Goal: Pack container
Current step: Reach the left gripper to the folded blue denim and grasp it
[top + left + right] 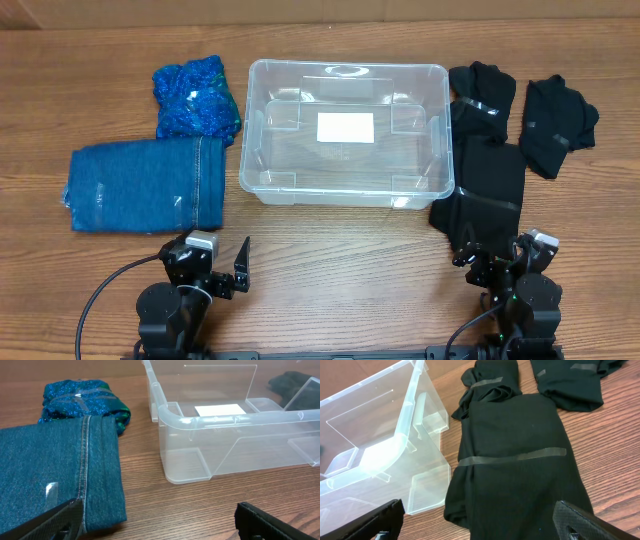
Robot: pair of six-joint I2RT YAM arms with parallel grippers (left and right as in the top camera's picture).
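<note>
The clear container [345, 190] sits empty at the table's middle, a white label on its bottom; it also shows in the left wrist view [225, 422] and the right wrist view [385, 455]. Folded blue jeans [145, 185] [55, 470] lie left of it, with a blue sparkly garment [195, 98] [82, 400] behind them. Three black garments lie to its right: a long folded one [487, 188] [515, 465], one behind it [482, 92] and one further right [558, 122]. My left gripper [215, 270] [157, 522] is open near the jeans' corner. My right gripper [500, 262] [477, 522] is open over the long black garment's near end.
A pale wall or board [300, 10] runs along the table's far edge. Black cables [100, 300] trail from the arm bases at the front edge. Bare wood [345, 270] lies between the two grippers.
</note>
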